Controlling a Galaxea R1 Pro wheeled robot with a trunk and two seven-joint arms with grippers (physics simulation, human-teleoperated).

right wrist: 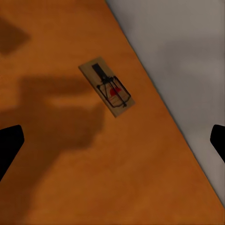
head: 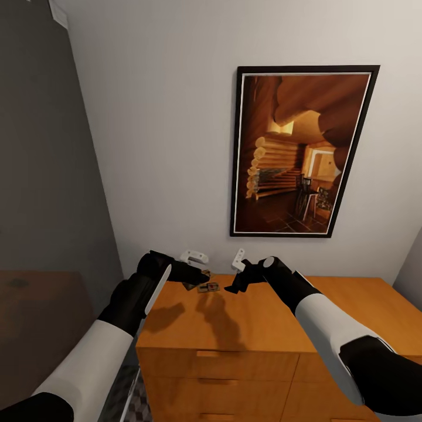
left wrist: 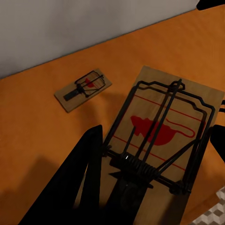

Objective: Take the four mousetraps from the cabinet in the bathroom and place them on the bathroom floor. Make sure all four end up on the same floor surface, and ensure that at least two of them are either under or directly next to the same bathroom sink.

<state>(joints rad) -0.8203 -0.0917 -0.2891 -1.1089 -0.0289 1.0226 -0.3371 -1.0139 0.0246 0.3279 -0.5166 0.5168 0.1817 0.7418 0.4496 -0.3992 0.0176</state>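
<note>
Broadly, scene: both arms reach over the cabinet, which stands against a pale wall.
Wall: plain, matt, off-white; it meets the back edge of the cabinet top.
Picture: tall rectangle in a thin black frame with a white inner border, hung on the wall above the cabinet; it shows a log-cabin interior in warm browns; no writing can be read.
Cabinet: orange-brown wood, smooth flat top, drawer fronts below with slim recessed handles.
Bathroom floor: a strip of cube-patterned tile beside the cabinet's left front corner.
Left gripper: black, over the back of the cabinet top near its left edge; its fingers straddle the near mousetrap, but whether they pinch it or only frame it, I cannot tell.
Right gripper: black, hovering over the back of the cabinet top; jaws spread wide, nothing between them.
Near mousetrap: flat tan wooden board, dark wire bar and coiled spring, red mouse silhouette and red lines printed on it; no lettering legible; at the cabinet top's left edge.
Far mousetrap: same tan board with wire and a red mark, lying flat on the cabinet top near the wall, between the two grippers.
</note>
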